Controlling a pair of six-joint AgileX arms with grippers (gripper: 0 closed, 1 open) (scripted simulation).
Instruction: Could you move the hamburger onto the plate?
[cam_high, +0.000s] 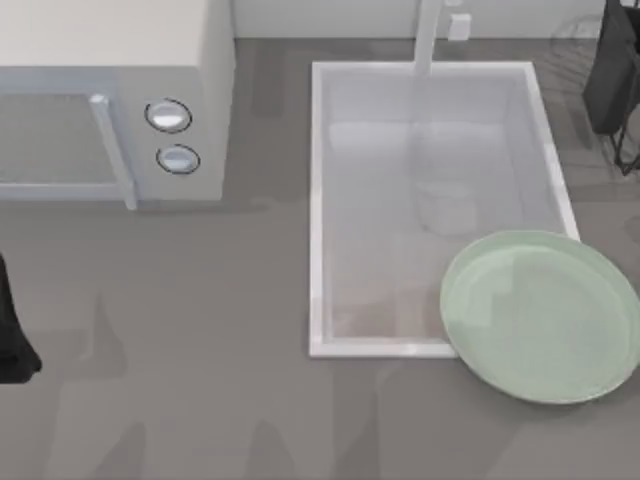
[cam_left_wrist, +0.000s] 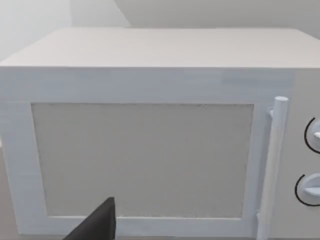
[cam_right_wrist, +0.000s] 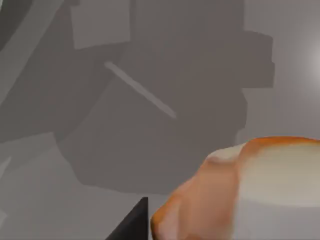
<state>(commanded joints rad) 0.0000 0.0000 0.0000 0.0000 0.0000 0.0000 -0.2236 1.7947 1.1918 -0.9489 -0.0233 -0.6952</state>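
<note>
Close against the right wrist camera sits the hamburger (cam_right_wrist: 240, 190), an orange-tan lump with a pale whitish patch, beside a dark finger (cam_right_wrist: 131, 225) of the right gripper; whether that gripper grasps it I cannot tell. Seen from above, the plate (cam_high: 545, 315), pale mint-green and glossy, lies at lower right overlapping the white sink basin (cam_high: 320, 200). At the left edge the left arm (cam_high: 12, 335) is parked, facing the microwave (cam_left_wrist: 150, 145).

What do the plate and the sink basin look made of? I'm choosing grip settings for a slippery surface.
The plate looks like glazed ceramic or hard plastic: pale mint green, glossy, with soft reflections across its shallow rim. The sink basin looks like smooth white enamel or moulded plastic, with a faint sheen on its floor. Being rendered, neither shows texture that settles it.
</note>
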